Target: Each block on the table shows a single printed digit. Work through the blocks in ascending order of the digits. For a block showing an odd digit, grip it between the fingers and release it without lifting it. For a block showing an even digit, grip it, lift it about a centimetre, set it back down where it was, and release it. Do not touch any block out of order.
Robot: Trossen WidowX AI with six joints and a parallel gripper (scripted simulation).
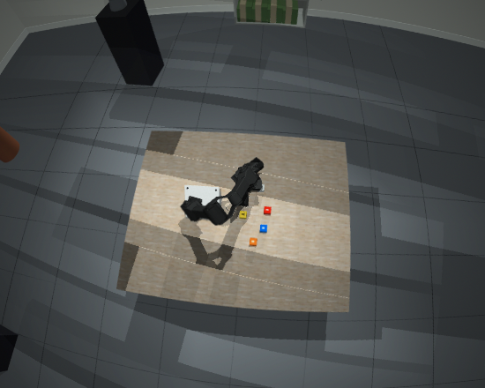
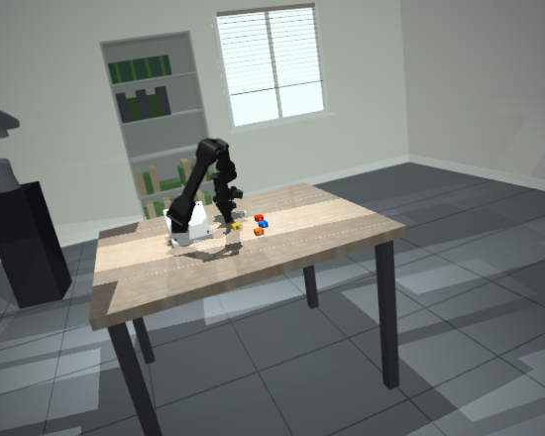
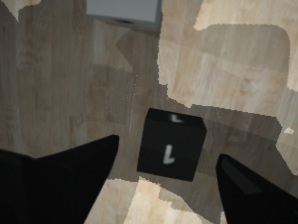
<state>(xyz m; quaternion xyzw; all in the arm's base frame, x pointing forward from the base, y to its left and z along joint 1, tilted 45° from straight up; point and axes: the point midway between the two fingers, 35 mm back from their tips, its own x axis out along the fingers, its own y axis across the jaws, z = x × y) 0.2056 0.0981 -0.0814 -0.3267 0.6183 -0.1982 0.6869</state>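
Observation:
A black block [image 3: 171, 145] showing a white 1 sits on the table between the fingertips in the wrist view, with a gap on each side. My gripper [image 3: 168, 151] is open around it, touching neither side. In the top and exterior views the arm hides the black block. A white block [image 3: 125, 11] [image 1: 262, 188] [image 2: 243, 213] lies close by. A yellow block [image 1: 242, 214] [image 2: 236, 226], a red block [image 1: 267, 210] [image 2: 259, 217], a blue block [image 1: 263, 228] [image 2: 264, 224] and an orange block [image 1: 253, 242] [image 2: 259, 231] also lie on the table. Their digits are too small to read.
The white base plate [image 1: 202, 192] [image 2: 196, 229] of the arm is on the wooden table [image 1: 310, 247] [image 2: 299, 238], to the left of the blocks in the top view. Shadows of the arm fall across the table.

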